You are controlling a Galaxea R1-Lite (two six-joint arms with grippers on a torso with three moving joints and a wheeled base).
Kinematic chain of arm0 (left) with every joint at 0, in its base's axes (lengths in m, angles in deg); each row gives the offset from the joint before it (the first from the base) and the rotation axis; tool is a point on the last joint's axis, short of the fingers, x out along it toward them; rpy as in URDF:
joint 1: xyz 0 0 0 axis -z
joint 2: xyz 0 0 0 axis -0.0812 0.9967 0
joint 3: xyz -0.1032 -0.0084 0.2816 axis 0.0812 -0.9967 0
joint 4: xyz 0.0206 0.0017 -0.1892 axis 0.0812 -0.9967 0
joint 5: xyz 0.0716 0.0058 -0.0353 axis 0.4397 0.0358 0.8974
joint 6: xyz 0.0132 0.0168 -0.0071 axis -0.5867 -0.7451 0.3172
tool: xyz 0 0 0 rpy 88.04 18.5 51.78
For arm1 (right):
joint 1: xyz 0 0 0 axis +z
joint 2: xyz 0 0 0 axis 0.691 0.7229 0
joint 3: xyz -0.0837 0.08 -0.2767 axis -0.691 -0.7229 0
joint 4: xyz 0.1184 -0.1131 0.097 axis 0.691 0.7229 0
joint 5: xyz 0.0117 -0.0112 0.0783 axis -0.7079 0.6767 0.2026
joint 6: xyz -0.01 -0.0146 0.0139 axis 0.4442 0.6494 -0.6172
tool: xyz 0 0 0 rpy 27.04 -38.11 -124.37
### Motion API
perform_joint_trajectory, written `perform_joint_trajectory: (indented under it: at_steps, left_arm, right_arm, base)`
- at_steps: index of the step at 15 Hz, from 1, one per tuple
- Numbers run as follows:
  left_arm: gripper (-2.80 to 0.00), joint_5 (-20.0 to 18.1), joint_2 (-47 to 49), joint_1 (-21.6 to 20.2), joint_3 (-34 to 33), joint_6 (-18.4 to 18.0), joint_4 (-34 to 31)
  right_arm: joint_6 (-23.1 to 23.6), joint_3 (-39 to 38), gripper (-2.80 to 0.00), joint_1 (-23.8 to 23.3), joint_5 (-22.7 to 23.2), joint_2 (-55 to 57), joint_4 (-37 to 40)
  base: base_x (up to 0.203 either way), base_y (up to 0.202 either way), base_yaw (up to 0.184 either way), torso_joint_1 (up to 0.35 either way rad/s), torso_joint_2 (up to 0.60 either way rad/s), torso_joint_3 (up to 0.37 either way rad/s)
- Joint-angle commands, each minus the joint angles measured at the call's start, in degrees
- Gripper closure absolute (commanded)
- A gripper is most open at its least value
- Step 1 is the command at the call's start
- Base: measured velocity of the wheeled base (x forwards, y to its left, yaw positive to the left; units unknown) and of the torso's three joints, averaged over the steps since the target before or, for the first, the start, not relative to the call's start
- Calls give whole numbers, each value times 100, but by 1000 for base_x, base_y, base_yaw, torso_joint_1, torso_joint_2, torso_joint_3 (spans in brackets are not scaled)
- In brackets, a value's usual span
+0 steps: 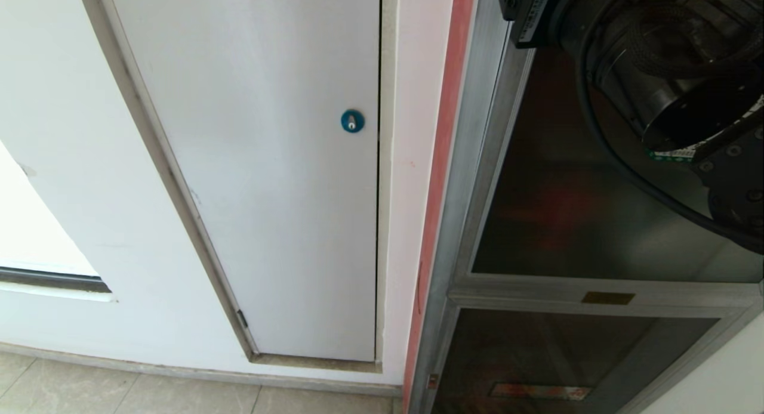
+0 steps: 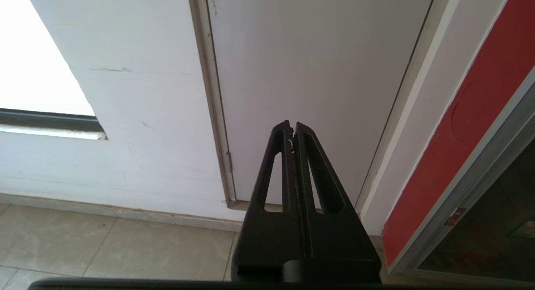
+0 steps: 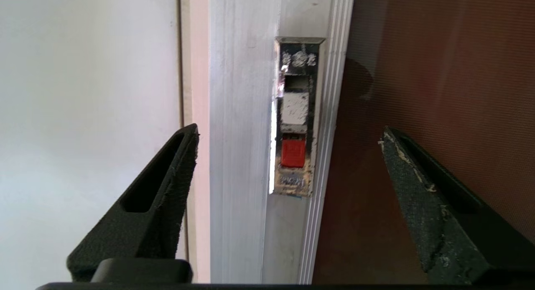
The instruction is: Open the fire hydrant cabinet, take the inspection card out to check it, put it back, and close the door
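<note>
One view (right wrist) shows door (image 3: 439, 93) latch (image 3: 294, 118).

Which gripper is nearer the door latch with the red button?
Right. The right gripper hangs open just in front of the latch on the door; the left gripper is shut, down by the white panel door.

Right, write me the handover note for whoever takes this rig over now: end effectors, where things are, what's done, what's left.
Right end effector: open, empty, facing the latch with its red tab on the silver frame of the door; not touching it.
Left end effector: shut, empty, parked low, pointing at the white panel door beside the fire hydrant cabinet.
Door looks closed, flush in its frame.
Inspection card: not in view.
Done: nothing these views can confirm.
Left: cannot tell from these views whether the card has been checked; confirm that first, then, if not, unlatch, take out the card, check it, put it back and close the door.
</note>
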Motion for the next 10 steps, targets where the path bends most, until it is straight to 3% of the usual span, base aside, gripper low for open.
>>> perform_joint_trajectory:
  at_steps: [1, 7, 8, 10]
  left_arm:
    - [0, 2, -1, -2, -114, 7, 4]
    - [0, 2, -1, -2, -114, -2, 4]
    - [0, 2, -1, -2, -114, -2, 4]
    - [0, 2, -1, -2, -114, -2, 4]
  right_arm:
    - [14, 75, -280, -6, -24, 115, -29]
    - [22, 181, -280, -156, -24, 194, -21]
    - [22, 181, 0, -168, -24, 203, -21]
    - [16, 184, 0, -193, -24, 194, -21]
  base:
    - [0, 0, 0, 0, 0, 0]
    - [0, 0, 0, 0, 0, 0]
    - [0, 0, 0, 0, 0, 0]
    - [0, 0, 0, 0, 0, 0]
